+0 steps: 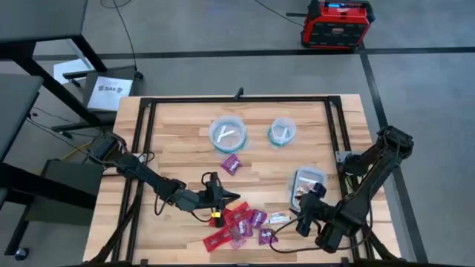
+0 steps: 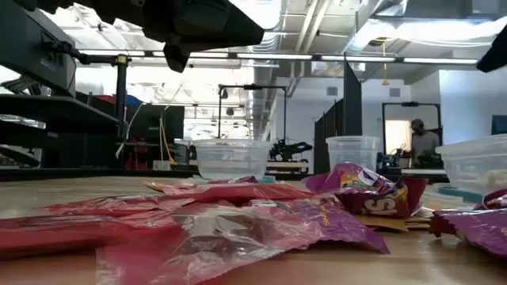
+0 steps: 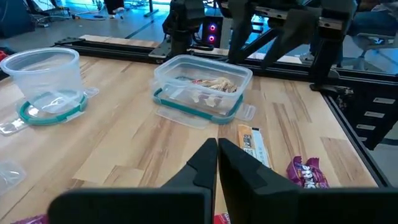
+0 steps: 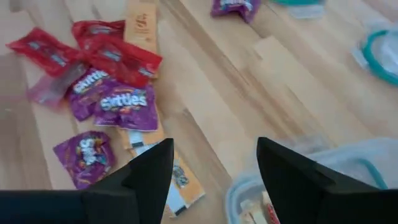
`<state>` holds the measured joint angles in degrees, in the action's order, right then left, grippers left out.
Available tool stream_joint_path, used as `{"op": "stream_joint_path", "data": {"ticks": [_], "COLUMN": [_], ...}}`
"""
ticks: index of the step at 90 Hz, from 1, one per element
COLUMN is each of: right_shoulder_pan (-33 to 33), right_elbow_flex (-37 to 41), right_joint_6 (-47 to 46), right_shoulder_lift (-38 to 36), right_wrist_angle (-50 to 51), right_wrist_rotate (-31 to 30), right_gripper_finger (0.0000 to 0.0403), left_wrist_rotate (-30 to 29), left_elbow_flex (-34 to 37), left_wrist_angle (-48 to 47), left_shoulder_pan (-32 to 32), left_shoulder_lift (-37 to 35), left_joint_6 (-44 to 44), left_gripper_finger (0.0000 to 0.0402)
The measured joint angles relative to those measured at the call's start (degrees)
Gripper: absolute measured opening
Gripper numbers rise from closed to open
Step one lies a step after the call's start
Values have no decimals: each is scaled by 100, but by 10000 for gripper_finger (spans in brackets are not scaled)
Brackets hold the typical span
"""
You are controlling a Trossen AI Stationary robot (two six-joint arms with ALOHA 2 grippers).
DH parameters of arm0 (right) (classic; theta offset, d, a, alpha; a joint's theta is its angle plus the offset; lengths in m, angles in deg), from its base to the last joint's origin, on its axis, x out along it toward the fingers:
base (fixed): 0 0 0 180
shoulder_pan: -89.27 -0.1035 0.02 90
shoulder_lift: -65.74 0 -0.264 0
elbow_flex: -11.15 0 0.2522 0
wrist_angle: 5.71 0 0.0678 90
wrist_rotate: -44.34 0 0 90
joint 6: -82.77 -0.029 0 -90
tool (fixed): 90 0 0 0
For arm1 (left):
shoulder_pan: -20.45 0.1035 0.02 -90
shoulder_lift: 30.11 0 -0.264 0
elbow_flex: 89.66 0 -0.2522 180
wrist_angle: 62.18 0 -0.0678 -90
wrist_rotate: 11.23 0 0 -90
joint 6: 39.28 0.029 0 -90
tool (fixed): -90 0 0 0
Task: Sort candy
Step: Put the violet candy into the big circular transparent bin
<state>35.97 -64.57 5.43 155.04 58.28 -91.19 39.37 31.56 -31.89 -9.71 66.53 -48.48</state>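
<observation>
The candy lies in a loose pile (image 1: 239, 222) near the table's front edge: red (image 4: 115, 56), purple (image 4: 124, 99) and orange-whitish (image 4: 177, 180) wrappers. One purple candy (image 1: 231, 165) lies apart, farther back. My left gripper (image 1: 234, 196) is shut with nothing between its fingers (image 3: 217, 155), just left of and above the pile. My right gripper (image 4: 214, 168) stands open over bare wood between the pile and the rectangular tub (image 1: 308, 182), touching nothing.
Two clear round bowls (image 1: 228, 135) (image 1: 282, 132) stand at the back centre, both empty. The tub (image 3: 202, 84) holds whitish-tan pieces. Black rails (image 1: 148, 141) frame the table. Bare wood (image 1: 178, 148) lies at the left.
</observation>
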Motion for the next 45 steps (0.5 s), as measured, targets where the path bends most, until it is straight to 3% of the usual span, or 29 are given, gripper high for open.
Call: {"op": "stream_joint_path", "data": {"ticks": [45], "right_shoulder_pan": [164], "right_elbow_flex": [0], "right_joint_6": [450], "right_shoulder_lift": [2], "right_wrist_angle": [-252], "right_wrist_rotate": [57], "right_gripper_finger": [214], "left_wrist_rotate": [0], "left_elbow_flex": [0], "left_wrist_angle": [-4], "left_shoulder_pan": [0], "left_shoulder_lift": [0], "left_joint_6": [-7], "left_gripper_finger": [0]}}
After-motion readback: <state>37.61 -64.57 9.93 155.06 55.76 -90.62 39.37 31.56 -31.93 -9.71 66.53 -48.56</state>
